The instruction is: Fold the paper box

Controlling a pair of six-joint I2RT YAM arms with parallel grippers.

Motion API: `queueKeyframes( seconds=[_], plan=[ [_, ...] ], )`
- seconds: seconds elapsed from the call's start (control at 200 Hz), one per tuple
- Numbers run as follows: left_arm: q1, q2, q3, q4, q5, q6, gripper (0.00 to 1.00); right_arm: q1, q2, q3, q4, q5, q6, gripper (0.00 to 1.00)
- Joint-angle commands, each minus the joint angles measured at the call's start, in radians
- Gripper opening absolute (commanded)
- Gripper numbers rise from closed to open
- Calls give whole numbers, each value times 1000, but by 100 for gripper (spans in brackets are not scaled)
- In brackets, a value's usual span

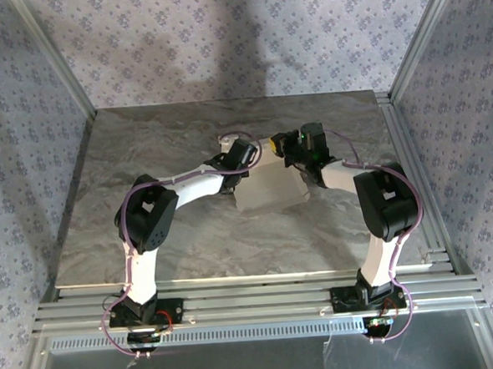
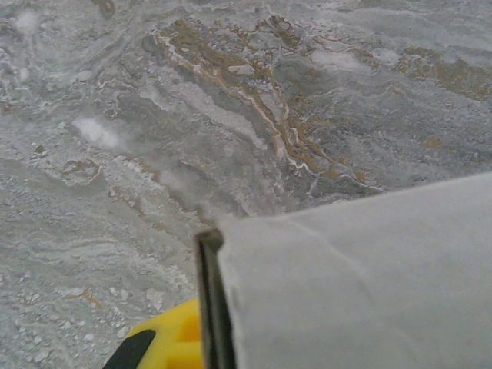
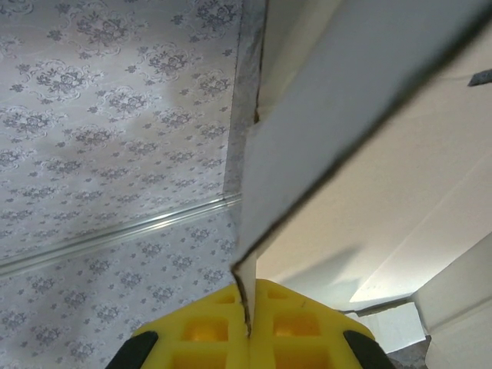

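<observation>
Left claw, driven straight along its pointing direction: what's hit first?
Likely the marble table; the left claw, pinching the paper box edge, aims down at its bare surface. Depth is unclear.

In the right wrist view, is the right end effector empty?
No, a thin edge of the paper box is pinched between the yellow fingers of the right end effector.

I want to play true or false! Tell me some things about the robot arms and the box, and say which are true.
1. The right gripper pinches an edge of the paper box. True.
2. The table is plain red. False: it is grey with a marble pattern.
3. The left arm and the right arm both reach the box. True.
4. The walls are bare white. False: they have a flowery pattern.
</observation>
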Motion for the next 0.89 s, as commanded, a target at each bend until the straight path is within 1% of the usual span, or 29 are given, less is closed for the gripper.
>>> queueKeyframes(
  seconds=[0.0,0.305,0.51,0.725,0.81,0.889],
  plan=[
    [14,38,8,-168,-99,-21,0,13,-44,-27,13,-31,22,0],
    [14,-7,-38,-202,-153,-23,0,29,-97,-61,-40,-10,36,0],
    [15,-36,-93,-199,-188,-14,0,62,-103,-79,-25,-1,53,0],
    [7,-28,-94,-247,-271,-14,0,84,-116,-97,-50,20,67,0],
    [8,-22,-91,-265,-272,-35,0,85,-112,-90,-66,7,67,0],
    [9,-41,-130,-214,-238,-43,0,86,-112,-79,-95,-4,57,0]
  ],
)
